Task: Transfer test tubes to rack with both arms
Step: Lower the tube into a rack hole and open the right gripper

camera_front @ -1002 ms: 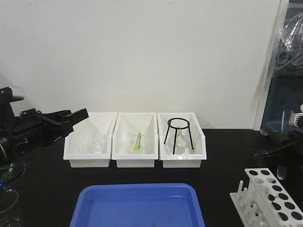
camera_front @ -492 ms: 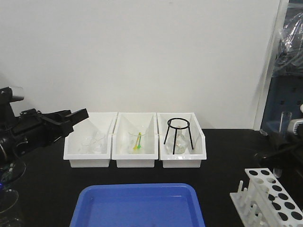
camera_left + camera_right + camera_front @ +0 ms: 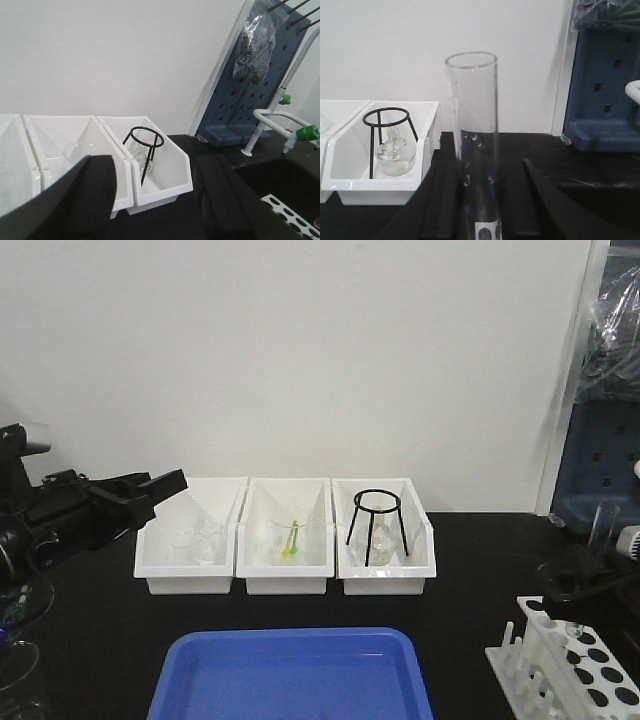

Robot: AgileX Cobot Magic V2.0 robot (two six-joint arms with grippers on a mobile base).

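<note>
My left hand point(image 3: 163, 486) hangs over the left end of the bench point(image 3: 95, 650), near the first of three white bins point(image 3: 190, 545). Its fingers are spread wide, with nothing between them and touching nothing.

My right hand point(image 3: 485, 212) is at the far right, pinching a test tube point(image 3: 472, 145). The tube stands upright with its open mouth on top, over the back end of the white rack point(image 3: 578, 652). My fingers hide its lower end, so I cannot tell whether it has entered a hole.

The bench is black. The bins sit side by side in a row at the back. The rightmost one holds a black wire stand point(image 3: 378, 523) with a small glass flask point(image 3: 395, 152) under it. A blue tray point(image 3: 295, 675) lies in front of the bins, and the rack is to its right. Behind is a plain white wall point(image 3: 300, 340), with a blue pegboard point(image 3: 600, 455) at the right.
</note>
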